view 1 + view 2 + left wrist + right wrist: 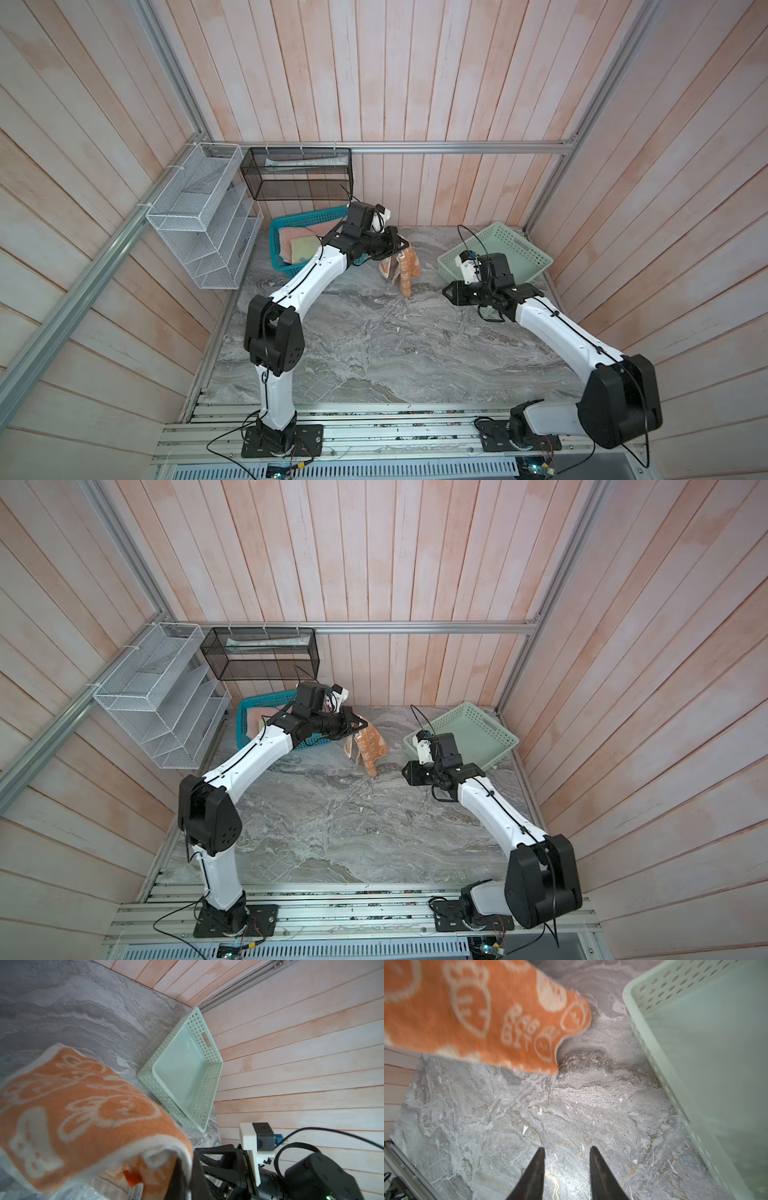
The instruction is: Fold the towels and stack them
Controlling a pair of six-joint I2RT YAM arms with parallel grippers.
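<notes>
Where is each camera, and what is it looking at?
Top views: high up front, looking down at left arm, right arm, table, orange towel.
Left wrist: faces the towel in the shut left jaws, green tray and right arm beyond.
Right wrist: faces the table past the open right jaws.
All share the towel and tray.

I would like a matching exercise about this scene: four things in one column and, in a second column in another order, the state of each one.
1. orange towel
2. pale green tray
3. teal basket
4. right claw

A. open, holds nothing
B. holds a pink towel and a yellow towel
C. hangs from the shut left claw
D. empty

Pairs: 1-C, 2-D, 3-B, 4-A
</notes>
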